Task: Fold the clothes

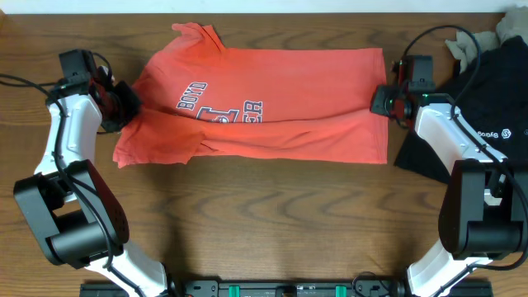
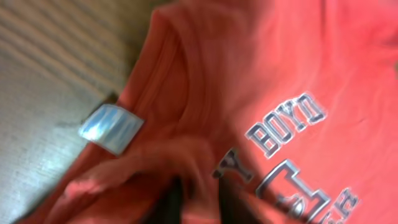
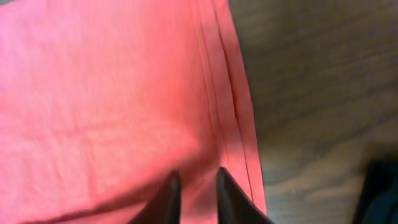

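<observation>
by the t-shirt (image 1: 264, 107), blurred left tool (image 2: 199, 202)

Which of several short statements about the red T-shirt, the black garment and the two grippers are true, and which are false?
1. The red T-shirt lies with its lettering facing up. True.
2. The black garment lies by the left arm. False: it lies by the right arm.
3. The right gripper is at the shirt's hem. True.
4. The left gripper hangs over bare table, away from the shirt. False: it is at the shirt's collar.
</observation>
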Controlling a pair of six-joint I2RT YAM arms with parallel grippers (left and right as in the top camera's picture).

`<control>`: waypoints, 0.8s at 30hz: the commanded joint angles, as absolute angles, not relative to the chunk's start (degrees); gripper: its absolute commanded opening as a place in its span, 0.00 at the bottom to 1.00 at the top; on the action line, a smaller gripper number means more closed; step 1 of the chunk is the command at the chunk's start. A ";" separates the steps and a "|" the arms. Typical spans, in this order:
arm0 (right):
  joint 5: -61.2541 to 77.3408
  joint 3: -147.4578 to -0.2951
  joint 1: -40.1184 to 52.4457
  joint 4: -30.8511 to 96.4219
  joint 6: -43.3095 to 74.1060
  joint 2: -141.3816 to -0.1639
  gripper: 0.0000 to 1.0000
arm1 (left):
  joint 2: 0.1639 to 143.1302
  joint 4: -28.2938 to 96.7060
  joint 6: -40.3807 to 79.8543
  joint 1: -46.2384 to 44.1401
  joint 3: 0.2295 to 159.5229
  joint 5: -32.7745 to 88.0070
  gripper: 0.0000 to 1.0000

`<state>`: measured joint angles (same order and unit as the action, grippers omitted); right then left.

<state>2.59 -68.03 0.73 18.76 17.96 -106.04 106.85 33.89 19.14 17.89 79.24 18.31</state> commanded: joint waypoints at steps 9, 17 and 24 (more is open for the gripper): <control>2.00 -68.01 1.13 26.70 18.22 -106.19 0.36 | 105.43 38.30 14.59 17.67 79.44 25.15 0.53; 1.76 -63.86 2.85 32.36 18.20 -106.19 0.34 | 105.25 47.53 11.35 11.62 78.35 21.10 0.52; 1.74 -58.28 3.07 29.54 18.20 -106.21 0.32 | 105.25 47.72 11.38 4.54 74.17 13.72 0.56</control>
